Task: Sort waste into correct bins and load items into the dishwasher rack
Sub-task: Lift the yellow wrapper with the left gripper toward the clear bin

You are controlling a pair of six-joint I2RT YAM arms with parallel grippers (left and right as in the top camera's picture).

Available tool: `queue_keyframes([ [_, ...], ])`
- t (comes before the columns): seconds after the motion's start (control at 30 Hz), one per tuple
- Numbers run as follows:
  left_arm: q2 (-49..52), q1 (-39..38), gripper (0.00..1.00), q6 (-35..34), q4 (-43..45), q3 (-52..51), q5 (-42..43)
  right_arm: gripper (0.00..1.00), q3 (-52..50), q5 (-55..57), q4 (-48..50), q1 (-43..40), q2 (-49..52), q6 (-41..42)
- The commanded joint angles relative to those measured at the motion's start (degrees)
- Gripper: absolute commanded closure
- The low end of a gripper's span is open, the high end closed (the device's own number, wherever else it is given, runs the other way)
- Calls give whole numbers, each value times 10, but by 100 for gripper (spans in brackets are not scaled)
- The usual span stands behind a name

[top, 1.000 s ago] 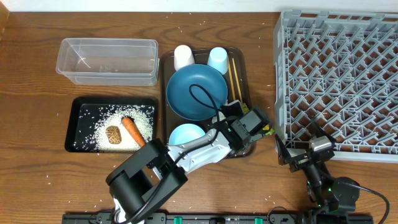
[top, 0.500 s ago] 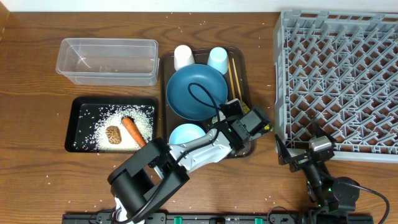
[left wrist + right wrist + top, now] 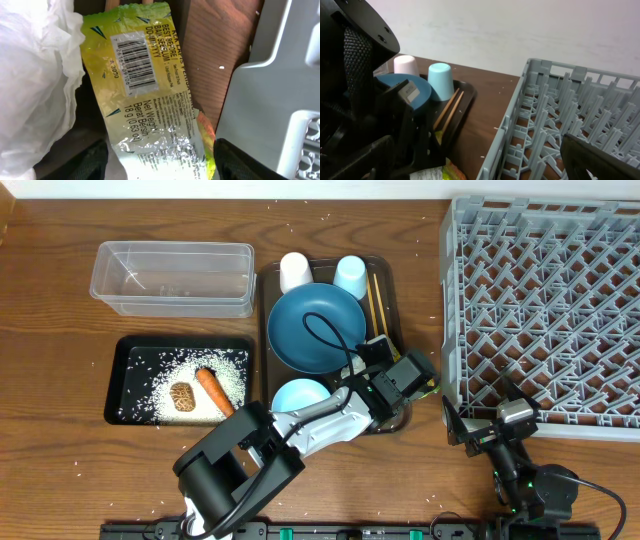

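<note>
At the far left of the bench the clear tub [image 3: 172, 277] lies with its long side running left to right. Nearer, the black tray [image 3: 113, 385] holds scattered rice [image 3: 160, 372], the brown lump [image 3: 182, 396] and the orange carrot [image 3: 212, 389], which is angled with its thin end towards the near right. To the right, the brown serving tray [image 3: 266, 320] carries the white cup [image 3: 294, 271], the light blue cup [image 3: 350, 276], the dark blue plate [image 3: 315, 328], the pale bowl [image 3: 300, 395] and the chopsticks [image 3: 374, 302], which point far to near. At the tray's near right corner lies the snack wrapper [image 3: 145, 95], a flat, glossy green-yellow packet with a barcode panel. Its long axis runs away from the left hand [image 3: 415, 383], barcode end farthest, with the crumpled tissue [image 3: 35, 85] against its left edge. The left arm stretches low across the tray, its fingers [image 3: 97, 162] set wide on either side of the wrapper's near end. Whether they touch it is unclear. The grey rack [image 3: 550, 300] fills the right. The right hand [image 3: 480, 418] sits by the rack's near left corner, spread wide and holding nothing.
</note>
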Motion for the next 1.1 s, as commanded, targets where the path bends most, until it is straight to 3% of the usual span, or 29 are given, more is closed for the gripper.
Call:
queue_keyframes([
  [0.0,21,1,33,-18,0,-1,-15,1,-1,2,-2,-13,-1,-7],
  [0.4,52,1,34,-43,13,-1,-14,1,-1,2,-2,-13,-1,-7],
  [0.57,52,1,62,-43,15,-1,-7,1,-1,2,-2,-13,-1,-7],
  [0.9,46,1,73,-43,17,-1,-2,1,-1,2,-2,-13,-1,-7],
  [1.07,25,1,86,-15,17,-1,-2,1,-1,2,-2,-13,-1,-7],
])
